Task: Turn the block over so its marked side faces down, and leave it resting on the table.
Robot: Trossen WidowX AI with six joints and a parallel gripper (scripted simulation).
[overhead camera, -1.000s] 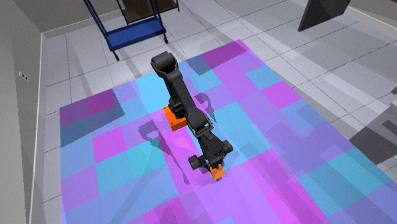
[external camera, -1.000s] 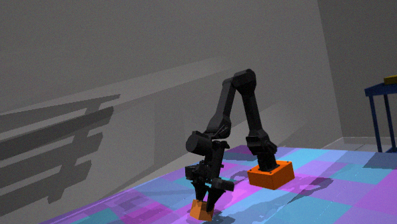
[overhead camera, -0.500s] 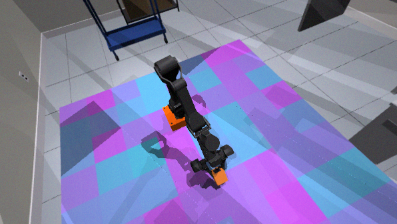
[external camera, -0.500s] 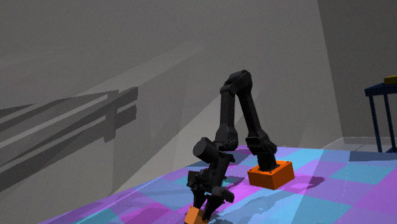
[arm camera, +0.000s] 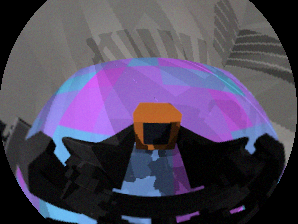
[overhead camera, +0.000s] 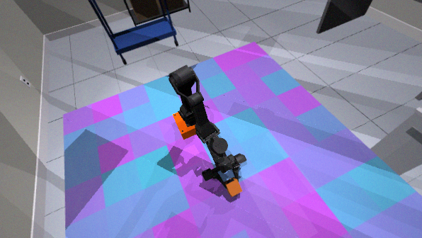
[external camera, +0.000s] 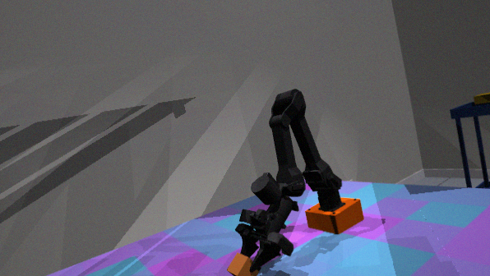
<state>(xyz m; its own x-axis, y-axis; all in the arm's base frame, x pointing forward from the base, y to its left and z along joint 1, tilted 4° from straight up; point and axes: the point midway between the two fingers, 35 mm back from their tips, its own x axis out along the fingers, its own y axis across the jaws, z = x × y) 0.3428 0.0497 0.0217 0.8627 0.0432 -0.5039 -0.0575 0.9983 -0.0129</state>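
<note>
The orange block (overhead camera: 234,188) (external camera: 240,264) (arm camera: 157,112) is held at the fingertips, tilted with the gripper. Its dark square marked side (arm camera: 156,134) faces back toward the wrist camera, between the fingers; that side is hidden in the top and exterior views. My gripper (overhead camera: 232,181) (external camera: 250,260) (arm camera: 154,125) is shut on the block by two opposite sides and leans outward, away from the arm's base. The block is low over the patchwork table (overhead camera: 120,188) (external camera: 390,250); its lower edge is cut off in the exterior view, and I cannot tell whether it touches.
The arm's orange base box (overhead camera: 185,128) (external camera: 337,215) stands on the table behind the gripper. A blue cart (overhead camera: 145,35) (external camera: 469,111) stands on the floor beyond the table. A dark panel (overhead camera: 341,15) is at the far right in the top view.
</note>
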